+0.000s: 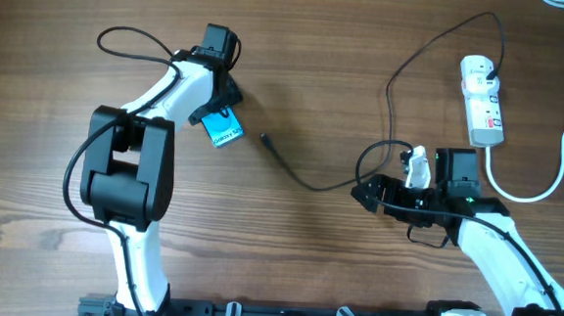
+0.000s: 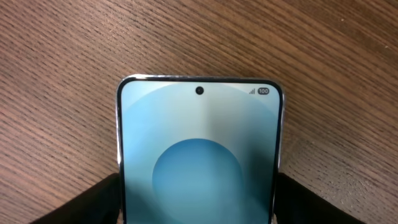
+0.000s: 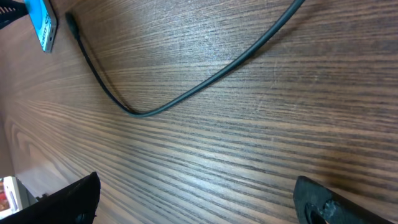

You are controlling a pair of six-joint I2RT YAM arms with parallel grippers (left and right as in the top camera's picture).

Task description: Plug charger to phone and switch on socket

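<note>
Black fingers (image 2: 81, 202) of your left gripper (image 1: 216, 113) are clamped on both long edges of the phone (image 2: 199, 155). Its screen faces the wrist camera and the end with the camera hole points away from the wrist. That grip looks meant to brace the phone against a push from a plug. No port shows on the outward end, though, and the other end shows only from afar, so you cannot tell from here where the port is. Seen from above, the phone is on the left half of the wooden table (image 1: 298, 61), angled with its free end towards the right. The plug tip (image 1: 267, 137) lies just right of it, near but not touching. Your right gripper (image 1: 363, 195) has its fingers (image 3: 68, 199) spread wide with nothing between them. It sits right of centre and faces left along the charger (image 3: 135, 114), probably lined up so you can take the cable a little behind the tip. From there the cable loops beside that gripper and runs far and right to the socket (image 1: 482, 102). The socket lies at the far right with its thick white cord (image 1: 546, 164) curling nearer. Its switch is too small to read, so treat it as not yet pressed.
</note>
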